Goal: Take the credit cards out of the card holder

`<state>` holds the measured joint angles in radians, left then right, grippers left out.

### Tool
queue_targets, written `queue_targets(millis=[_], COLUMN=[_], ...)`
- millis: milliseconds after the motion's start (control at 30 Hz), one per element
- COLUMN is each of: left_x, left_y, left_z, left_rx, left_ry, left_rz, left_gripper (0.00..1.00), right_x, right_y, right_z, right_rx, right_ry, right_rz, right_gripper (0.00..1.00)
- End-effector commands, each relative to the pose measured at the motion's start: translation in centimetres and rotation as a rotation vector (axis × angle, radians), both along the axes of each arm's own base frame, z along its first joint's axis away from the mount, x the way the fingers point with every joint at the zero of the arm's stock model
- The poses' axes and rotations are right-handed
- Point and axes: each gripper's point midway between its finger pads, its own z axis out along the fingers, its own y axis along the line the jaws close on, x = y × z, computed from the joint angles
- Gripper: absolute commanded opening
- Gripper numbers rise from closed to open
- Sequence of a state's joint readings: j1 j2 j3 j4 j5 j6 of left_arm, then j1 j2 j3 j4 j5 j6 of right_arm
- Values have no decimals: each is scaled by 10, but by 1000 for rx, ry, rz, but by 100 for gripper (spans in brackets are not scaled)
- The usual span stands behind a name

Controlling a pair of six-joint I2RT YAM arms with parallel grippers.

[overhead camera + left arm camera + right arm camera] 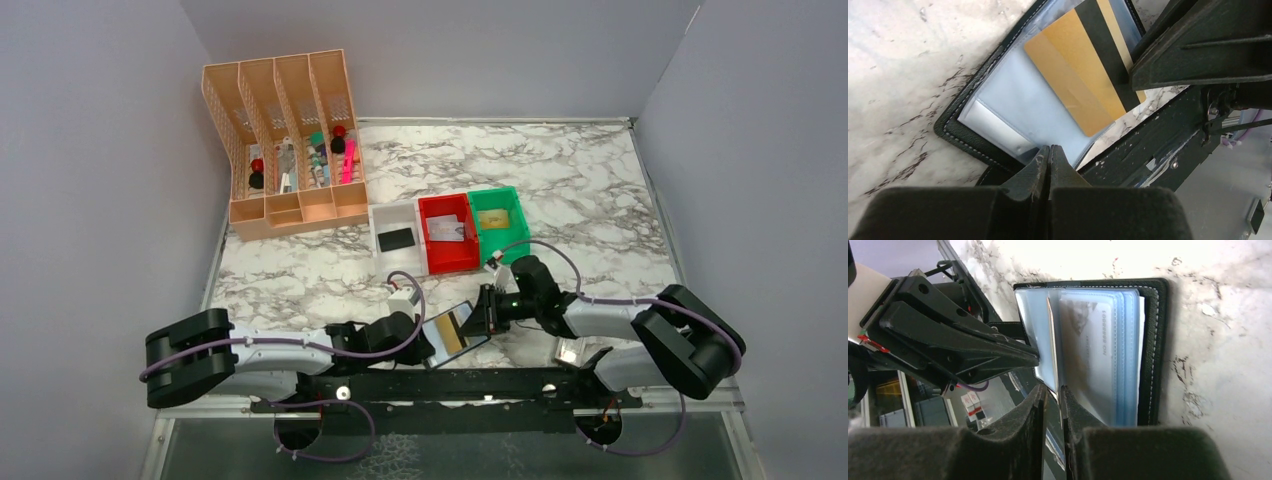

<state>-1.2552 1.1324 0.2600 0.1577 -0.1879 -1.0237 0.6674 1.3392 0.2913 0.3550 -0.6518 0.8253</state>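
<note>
Right wrist | left gripper (1049, 150) pinches card holder (1155, 340) | right gripper (1053, 390) slightly parted, gold card (1073, 75) seemingly loose | your pull could slip.

Gold card (453, 341) in open card holder (444, 322)

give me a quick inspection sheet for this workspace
surface: marble table, white with dark veins
job's things: card holder open at the near edge; gold card part-way out of a pocket; printed card in another pocket
clutter: black card in white bin, pale card in red bin, yellowish card in green bin; peach organizer with pens, back left
pincers: left pincer shut on the card holder's edge; right pincer slightly open around the gold card's edge
cables: left arm's cable and right arm's cable looped
surroundings: grey walls; black rail along the front edge; small clear case by the right arm
</note>
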Motion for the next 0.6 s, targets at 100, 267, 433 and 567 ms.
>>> queue_targets(millis=[100,267,433,567], left_x=[-11,-10,-9,-5], left_y=[16,11,14,24], left_z=[-33,-36,-37,-31], left_rx=[161,172,178,184], left_ry=[30,35,36,13], left_rz=[-68,-79,-65,-28], left_gripper=[0,0,0,0], right_x=[7,14,34,63], right_y=[18,19,2,-20], right_z=[17,12,5,40], right_rx=[89,69,-93,-175], right_ry=[-41,-39,-98,-297], right_rz=[77,54,-63,-201], right_gripper=[23,17,1,1])
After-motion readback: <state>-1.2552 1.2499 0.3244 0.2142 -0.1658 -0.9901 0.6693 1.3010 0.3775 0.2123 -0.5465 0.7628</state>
